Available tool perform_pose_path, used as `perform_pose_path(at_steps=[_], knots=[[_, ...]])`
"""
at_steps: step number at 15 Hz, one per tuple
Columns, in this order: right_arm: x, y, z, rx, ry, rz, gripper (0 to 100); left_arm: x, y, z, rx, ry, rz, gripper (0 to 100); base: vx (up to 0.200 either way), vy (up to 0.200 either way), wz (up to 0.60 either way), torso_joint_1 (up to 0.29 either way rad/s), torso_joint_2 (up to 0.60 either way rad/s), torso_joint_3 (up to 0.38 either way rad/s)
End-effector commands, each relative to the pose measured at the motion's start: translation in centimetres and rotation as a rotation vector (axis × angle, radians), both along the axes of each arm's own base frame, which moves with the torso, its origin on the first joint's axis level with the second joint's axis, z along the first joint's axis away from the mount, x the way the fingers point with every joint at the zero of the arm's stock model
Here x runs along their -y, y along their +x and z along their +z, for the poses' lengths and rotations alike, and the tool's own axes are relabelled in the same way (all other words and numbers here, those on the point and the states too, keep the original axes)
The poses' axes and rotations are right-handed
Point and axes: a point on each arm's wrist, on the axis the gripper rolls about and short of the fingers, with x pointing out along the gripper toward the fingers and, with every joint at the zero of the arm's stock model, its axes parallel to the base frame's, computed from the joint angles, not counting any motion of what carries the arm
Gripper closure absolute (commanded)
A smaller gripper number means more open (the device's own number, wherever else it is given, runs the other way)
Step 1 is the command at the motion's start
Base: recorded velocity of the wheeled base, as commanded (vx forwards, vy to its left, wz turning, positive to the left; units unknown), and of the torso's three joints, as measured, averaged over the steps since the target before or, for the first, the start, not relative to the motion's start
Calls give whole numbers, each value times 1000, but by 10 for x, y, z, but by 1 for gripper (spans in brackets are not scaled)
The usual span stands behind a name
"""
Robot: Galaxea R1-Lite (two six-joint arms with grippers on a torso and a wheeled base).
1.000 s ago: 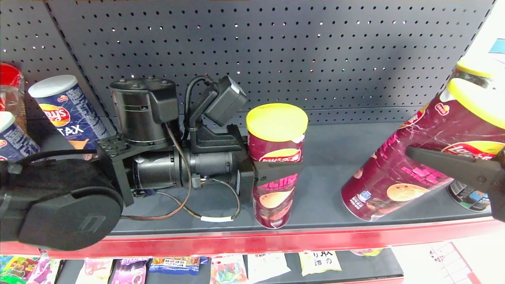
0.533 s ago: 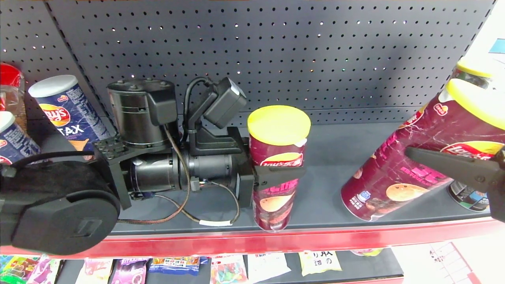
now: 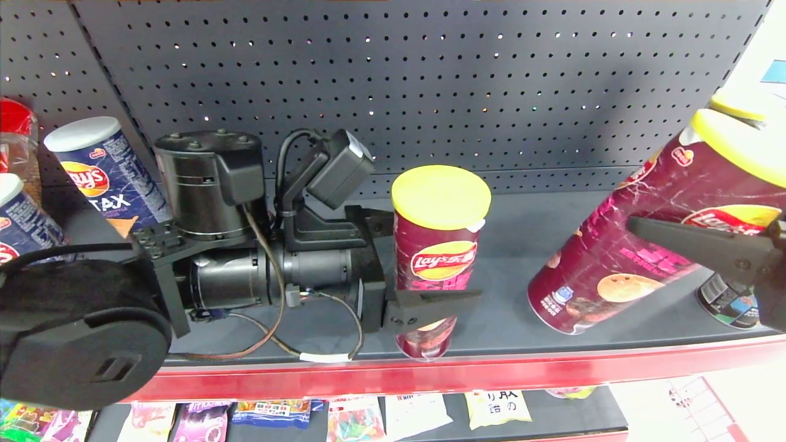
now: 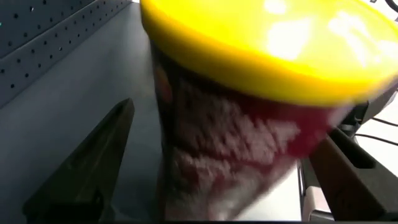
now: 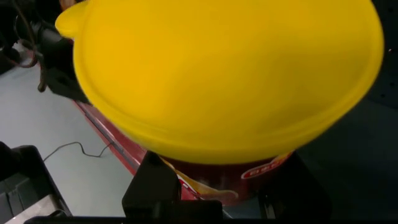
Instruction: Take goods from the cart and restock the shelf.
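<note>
Since our left pincer (image 3: 433, 270) hangs open, a finger on either side of the upright chip can (image 3: 437, 245) at the shelf (image 3: 509, 245) front, we reckon it's placed. The right pincer (image 5: 227, 190) clamps the tilted can (image 3: 602, 258) far right, its top leaning right.

Maroon cans with yellow lids: two, the upright can (image 3: 437, 258) and the tilted can (image 3: 638, 245).
Dark can (image 3: 727, 301) with a yellow lid: one, behind the tilted can.
Blue cans with white lids: two, the rear blue can (image 3: 107, 175) and the front blue can (image 3: 21, 224).
Red-lidded jar (image 3: 15, 132): one, partly cut off.
Grippers: two, the left gripper (image 4: 217, 168) and the right gripper (image 5: 217, 186).
Shelf boards: two, the upper shelf (image 3: 430, 374) and the lower shelf (image 3: 552, 411).
Snack packets (image 3: 353, 417) on the lower shelf: at least seven; the row was cut off, so the full count could not be told.
</note>
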Motion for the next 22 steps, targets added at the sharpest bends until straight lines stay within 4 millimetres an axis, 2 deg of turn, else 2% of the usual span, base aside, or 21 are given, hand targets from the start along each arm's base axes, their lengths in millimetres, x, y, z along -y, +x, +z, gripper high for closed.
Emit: perform_pose_path(at_steps=[1,6,10,13,17,22], knots=[[-8,19,7,-8,-4,-1,100,-20,-15,1,-2,2,27,0,0,0,0,0,0,0],[-30,67,4,-61,-35,3,100,-69,-46,1,12,-1,166,0,0,0,0,0,0,0],[-51,101,-3,-92,-59,24,100,-95,-78,-4,-25,-20,343,0,0,0,0,0,0,0],[-68,119,-2,-91,-60,58,100,-100,-81,-6,-15,-14,464,0,0,0,0,0,0,0],[-90,139,-2,-87,-61,85,100,-102,-81,-4,-4,-21,517,0,0,0,0,0,0,0],[-105,147,-3,-84,-61,111,100,-105,-81,0,-1,-40,592,0,0,0,0,0,0,0]])
